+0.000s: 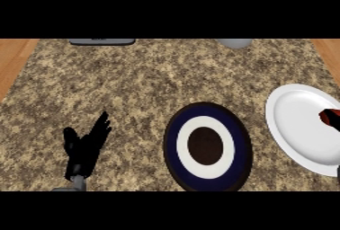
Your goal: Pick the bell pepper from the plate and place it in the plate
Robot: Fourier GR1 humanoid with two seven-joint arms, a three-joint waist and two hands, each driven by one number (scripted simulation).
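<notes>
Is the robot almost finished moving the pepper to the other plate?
Not yet. Nothing looks done: the red bell pepper is on the white plate at the right edge. Nothing is in hand either; the left hand rests open at lower left, and the right hand is partly in view at the pepper. Left to do: pick up the pepper and put it on the dark blue plate.

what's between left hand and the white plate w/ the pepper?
In the head view, the dark blue plate with white ring and dark centre lies between the left hand and the white plate holding the bell pepper.
</notes>
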